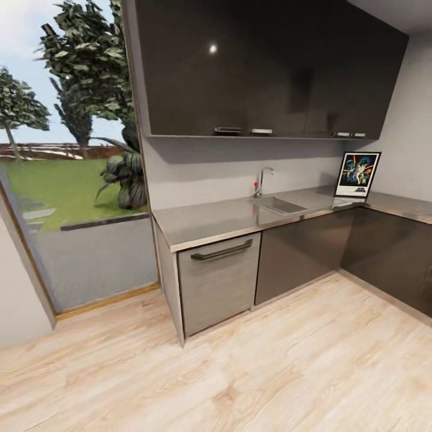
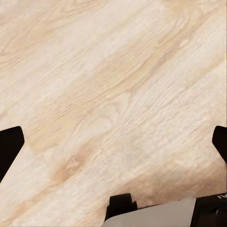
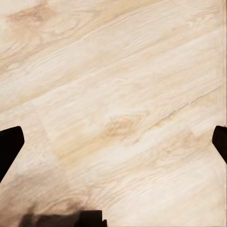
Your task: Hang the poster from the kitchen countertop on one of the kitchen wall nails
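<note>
The poster stands upright in the far corner of the kitchen countertop, leaning against the back wall to the right of the sink. It has a black frame, a white border and colourful figures on dark blue. My left gripper hangs open over bare wooden floor, its dark fingertips at the picture's two sides. My right gripper is likewise open above the floor, nothing between its fingertips. I cannot make out any wall nails on the walls.
Dark glossy wall cabinets hang above the worktop. A grey dishwasher front and dark base cabinets line the run. A large window onto a garden is at the left. Light wooden floor stretches before the counter.
</note>
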